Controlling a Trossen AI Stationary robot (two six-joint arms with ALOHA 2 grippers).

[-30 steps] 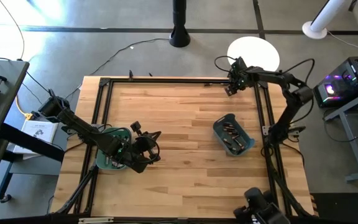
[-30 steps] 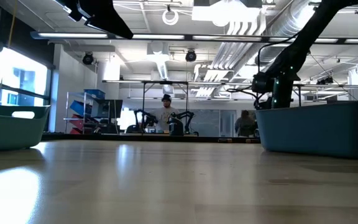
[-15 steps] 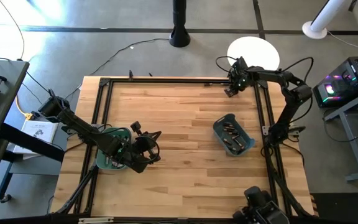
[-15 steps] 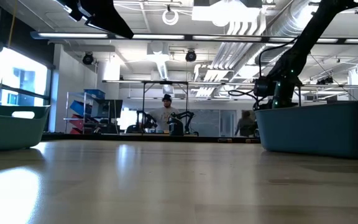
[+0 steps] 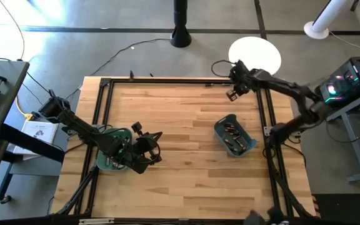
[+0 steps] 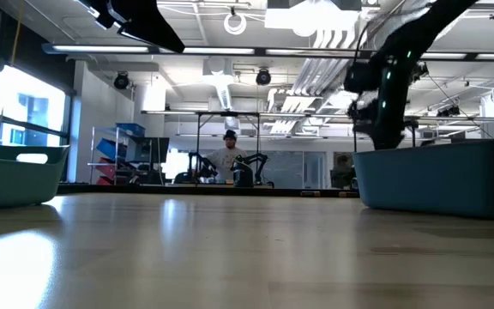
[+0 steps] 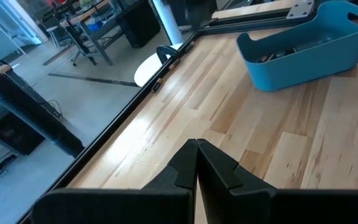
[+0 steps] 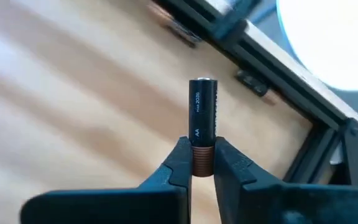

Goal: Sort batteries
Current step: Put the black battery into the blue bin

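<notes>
My right gripper (image 8: 202,163) hangs over the table's far right corner (image 5: 232,94), shut on one battery (image 8: 202,118), a black cylinder with a coppery end. A blue bin (image 5: 234,135) at the right holds several more batteries. My left gripper (image 7: 196,149) is shut and empty. It waits beside a green bin (image 5: 112,156) at the near left and points toward the blue bin (image 7: 303,34). My right gripper pinches the battery's coppery end (image 8: 202,158) between its two fingertips. The fingers slant steeply down from above and are in line with the battery. Its black length sticks out past the fingertips, clear of the wooden table.
A black frame rail (image 5: 264,106) runs along the table's right edge, close to my right gripper. A white round disc (image 5: 255,55) lies beyond the far corner. Bare wood (image 5: 180,119) lies between the two bins.
My right gripper has risen from the table's far right corner and come slightly toward the near edge.
</notes>
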